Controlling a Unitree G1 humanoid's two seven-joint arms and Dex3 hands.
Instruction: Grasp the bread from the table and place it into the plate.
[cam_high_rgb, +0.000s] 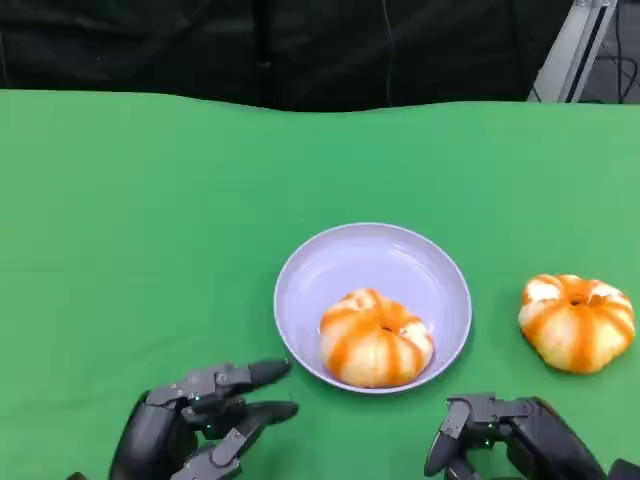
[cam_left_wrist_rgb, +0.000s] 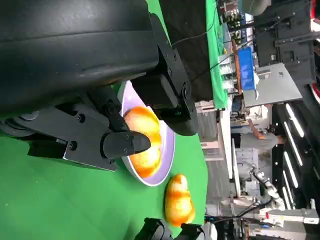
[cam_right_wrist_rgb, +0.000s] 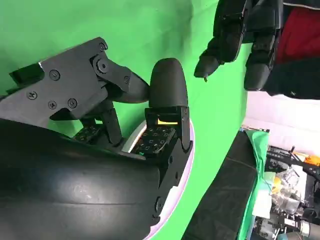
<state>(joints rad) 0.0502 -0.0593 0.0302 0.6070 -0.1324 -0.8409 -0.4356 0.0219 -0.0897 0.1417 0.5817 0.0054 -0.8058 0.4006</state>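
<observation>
Bread (cam_high_rgb: 577, 321) — beyond right fingers (cam_high_rgb: 447, 443)

Both the left hand (cam_high_rgb: 200, 420) and right hand (cam_high_rgb: 510, 435) are finished in black, with rounded shells. Screws are seen on the finger (cam_right_wrist_rgb: 75, 87) plates.

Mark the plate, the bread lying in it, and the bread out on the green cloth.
plate (cam_high_rgb: 310, 275): head view, bare part of the inside near the far-left rim.
bread in the plate (cam_high_rgb: 376, 338): head view, middle of its top.
bread on the cloth (cam_high_rgb: 577, 322): head view, middle of its top.
</observation>
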